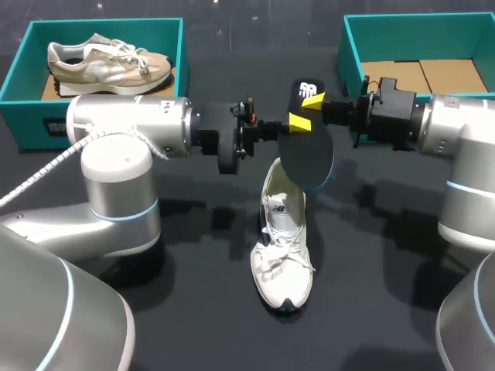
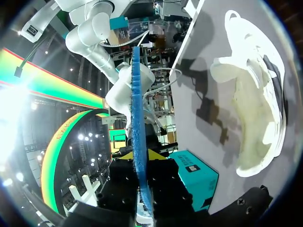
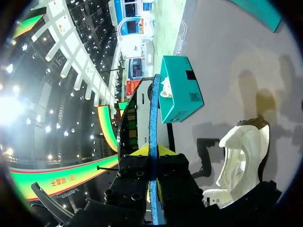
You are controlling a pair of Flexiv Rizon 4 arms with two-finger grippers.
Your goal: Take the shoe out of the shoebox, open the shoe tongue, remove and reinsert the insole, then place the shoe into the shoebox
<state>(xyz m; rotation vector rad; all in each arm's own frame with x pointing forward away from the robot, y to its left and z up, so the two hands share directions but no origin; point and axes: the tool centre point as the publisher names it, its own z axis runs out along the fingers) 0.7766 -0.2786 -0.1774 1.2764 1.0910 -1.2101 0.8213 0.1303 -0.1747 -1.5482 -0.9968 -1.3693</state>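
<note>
Insole (image 1: 306, 158) with logo (image 1: 307, 87), in left claw (image 2: 142, 155), right claw (image 3: 152, 150).

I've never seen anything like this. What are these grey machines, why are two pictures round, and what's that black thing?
They are two robot arms at a table. The wide picture looks down from above and behind them; each round one comes from a camera on an arm's wrist. The left gripper and right gripper both pinch a black insole above a white shoe lying on the table. At the back, one teal shoebox holds a beige shoe; the other shoebox holds no shoe.
</note>
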